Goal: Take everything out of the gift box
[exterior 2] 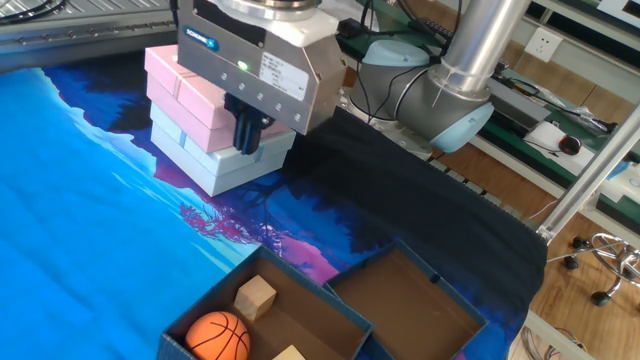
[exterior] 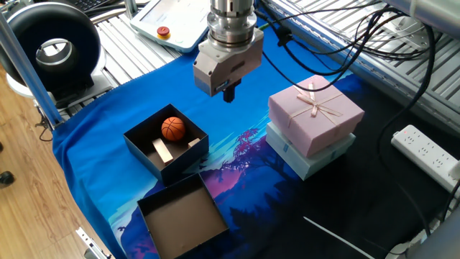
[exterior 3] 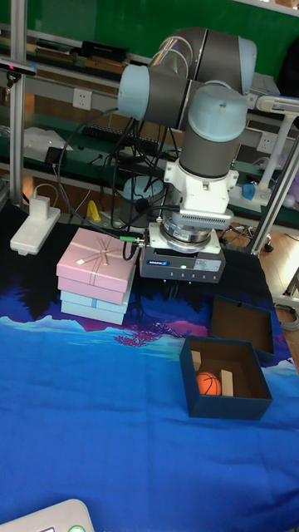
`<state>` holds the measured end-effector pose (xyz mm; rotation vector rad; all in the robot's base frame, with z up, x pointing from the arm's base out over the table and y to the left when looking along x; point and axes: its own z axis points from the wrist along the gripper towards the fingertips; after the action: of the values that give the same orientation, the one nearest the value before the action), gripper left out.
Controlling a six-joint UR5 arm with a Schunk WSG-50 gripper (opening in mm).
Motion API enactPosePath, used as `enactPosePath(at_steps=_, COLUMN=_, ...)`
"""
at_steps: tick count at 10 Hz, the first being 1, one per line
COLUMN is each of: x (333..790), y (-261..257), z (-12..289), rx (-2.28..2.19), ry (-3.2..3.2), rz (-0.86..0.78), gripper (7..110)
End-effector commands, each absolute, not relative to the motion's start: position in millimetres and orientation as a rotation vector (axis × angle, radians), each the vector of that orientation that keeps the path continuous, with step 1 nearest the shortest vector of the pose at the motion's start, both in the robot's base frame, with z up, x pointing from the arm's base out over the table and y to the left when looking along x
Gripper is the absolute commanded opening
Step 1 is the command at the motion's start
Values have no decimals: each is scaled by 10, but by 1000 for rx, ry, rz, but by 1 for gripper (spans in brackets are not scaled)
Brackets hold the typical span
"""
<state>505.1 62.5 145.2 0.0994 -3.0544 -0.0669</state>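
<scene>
The gift box (exterior: 141,146) is a black-walled square box on the blue cloth. In it lie an orange basketball (exterior: 172,128), a pale flat bar (exterior: 163,151) and a small tan cube (exterior: 192,142). The other fixed view shows the ball (exterior 2: 218,336), the cube (exterior 2: 256,297) and an end of the bar (exterior 2: 290,353) at its bottom edge. My gripper (exterior: 228,92) hangs high above the cloth, behind the box and apart from it. Its dark fingers (exterior 2: 247,133) point down, close together, with nothing between them. The tall fixed view puts the gripper (exterior 3: 173,291) up and left of the box (exterior 3: 226,407).
A shallower brown-walled tray (exterior: 152,213) sits right beside the gift box. A pink ribbon box (exterior: 315,111) is stacked on a pale blue box (exterior: 310,160) to the right. A white power strip (exterior: 428,153) lies on the black cloth, and a black round device (exterior: 50,50) stands at the far left.
</scene>
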Motion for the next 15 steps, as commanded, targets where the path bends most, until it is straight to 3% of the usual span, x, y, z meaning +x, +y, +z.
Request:
enactPosePath(at_steps=1, x=5025, y=552, z=1459, rx=111, ry=-3042, rz=-30, gripper=7)
enactPosePath(at_steps=3, x=4870, y=488, z=1479, rx=92, ry=-2979, rz=7, gripper=7)
enactPosePath(at_steps=4, x=4813, y=590, z=1490, rx=114, ry=-2957, rz=-57, gripper=7)
enactPosePath(at_steps=8, x=4658, y=122, z=1554, rx=117, ry=-2877, rz=215, gripper=7)
enactPosePath(at_steps=15, x=4625, y=377, z=1535, rx=155, ry=-2874, rz=58, gripper=7)
